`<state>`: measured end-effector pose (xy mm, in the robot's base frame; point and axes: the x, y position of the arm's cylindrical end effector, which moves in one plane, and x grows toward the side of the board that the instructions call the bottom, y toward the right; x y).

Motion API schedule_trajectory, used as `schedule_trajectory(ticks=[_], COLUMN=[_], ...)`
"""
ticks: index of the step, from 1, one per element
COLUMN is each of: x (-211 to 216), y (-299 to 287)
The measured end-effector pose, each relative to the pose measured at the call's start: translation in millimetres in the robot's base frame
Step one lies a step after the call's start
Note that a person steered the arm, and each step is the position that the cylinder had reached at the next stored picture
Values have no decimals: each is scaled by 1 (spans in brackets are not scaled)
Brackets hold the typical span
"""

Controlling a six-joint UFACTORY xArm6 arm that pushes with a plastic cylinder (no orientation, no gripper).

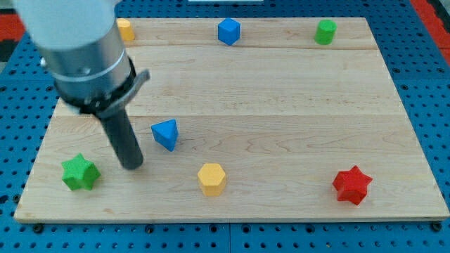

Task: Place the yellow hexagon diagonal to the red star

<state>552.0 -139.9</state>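
Observation:
The yellow hexagon [211, 178] lies near the board's bottom edge, a little left of centre. The red star [351, 185] lies at the bottom right, level with the hexagon and far to its right. My tip [131, 165] rests on the board to the left of the hexagon, between the green star [79, 173] and the blue triangle [166, 133]. It touches no block. The arm's grey body covers the board's top left part.
A blue block [228, 31] sits at the top centre and a green cylinder [325, 31] at the top right. A yellow block [125, 29] shows partly behind the arm at the top left. The wooden board [281, 105] lies on a blue pegboard.

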Motion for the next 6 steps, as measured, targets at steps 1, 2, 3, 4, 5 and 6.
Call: schedule_trajectory(ticks=[1, 2, 3, 4, 5, 6], x=[55, 39, 15, -5, -14, -10], y=[12, 71, 128, 164, 207, 244])
